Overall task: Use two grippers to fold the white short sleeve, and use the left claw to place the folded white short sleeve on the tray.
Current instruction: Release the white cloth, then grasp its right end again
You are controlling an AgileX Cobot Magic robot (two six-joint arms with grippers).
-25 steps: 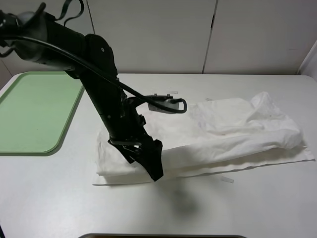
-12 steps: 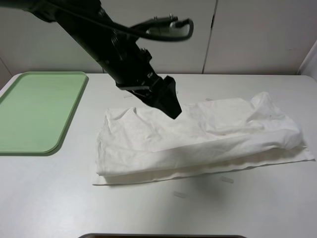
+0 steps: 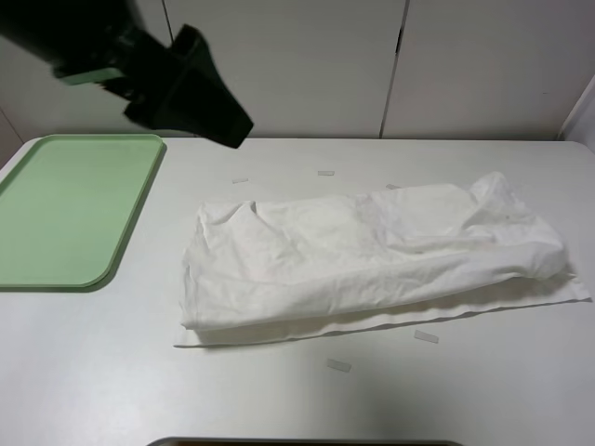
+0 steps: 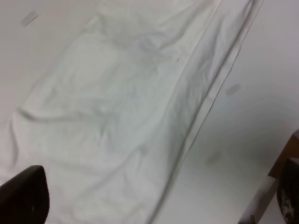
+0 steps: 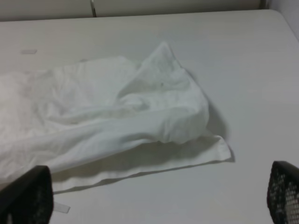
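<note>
Where the table (image 3: 465, 390) reached its left edge, the green tray (image 3: 65, 209) lay flat, apart from the shirt. Above the tray's far right corner hung the left claw (image 3: 218, 116), clear of the table, its jaws spread wide and holding nothing. The white shirt (image 3: 372, 255) lay wrinkled in a long loose fold across the middle and right, with small tape strips (image 3: 426, 336) near its front hem. The right claw (image 5: 154, 193), shown only by its own camera, gaped wide and empty by the shirt's right end.

Plain white short sleeve (image 3: 372, 255), light-green tray (image 3: 65, 204), off-white table (image 3: 465, 390), all unpatterned.
</note>
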